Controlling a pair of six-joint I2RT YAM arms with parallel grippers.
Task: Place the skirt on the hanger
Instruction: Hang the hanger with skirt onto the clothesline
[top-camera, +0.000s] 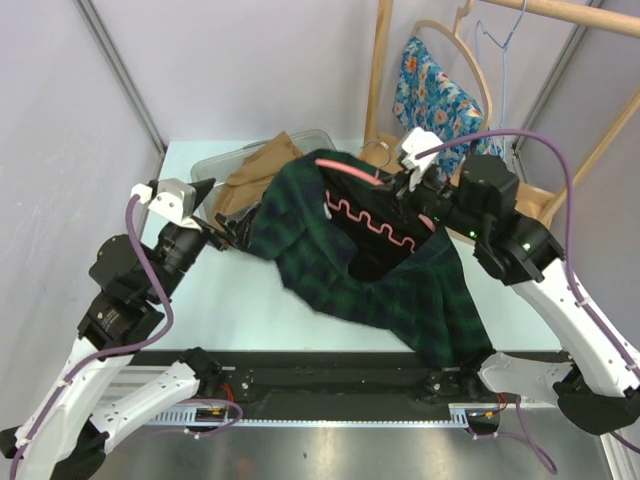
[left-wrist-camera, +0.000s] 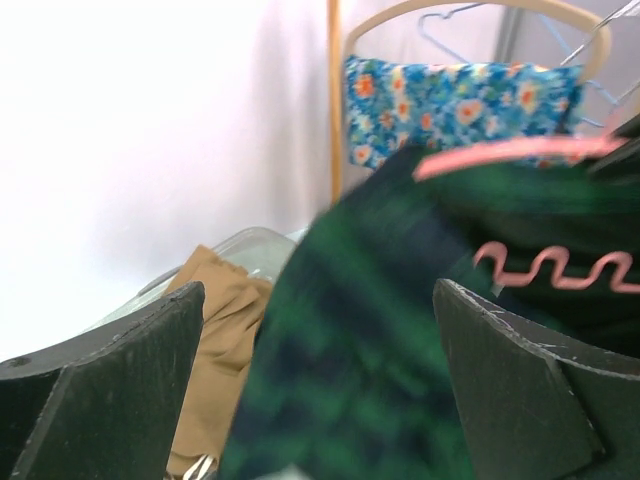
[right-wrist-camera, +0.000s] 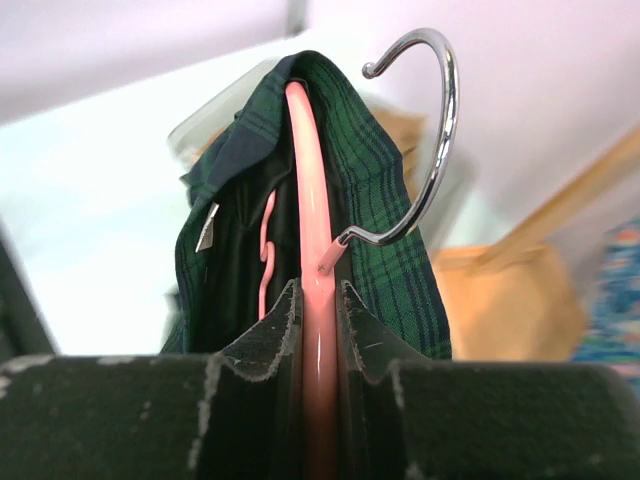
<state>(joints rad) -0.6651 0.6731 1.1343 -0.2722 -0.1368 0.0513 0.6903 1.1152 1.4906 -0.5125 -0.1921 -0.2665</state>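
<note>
Firmly, the pink hanger (right-wrist-camera: 306, 170) is clamped in the right gripper (right-wrist-camera: 318, 302), with the green plaid skirt (top-camera: 325, 250) draped over it. The left gripper (left-wrist-camera: 318, 290) is seen spread wide beside the skirt's edge

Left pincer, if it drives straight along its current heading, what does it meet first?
Most likely the green plaid skirt, which fills the view between the open jaws of the left pincer. The tan garment lies off to the left of that line. Depth is unclear from the blur.
</note>
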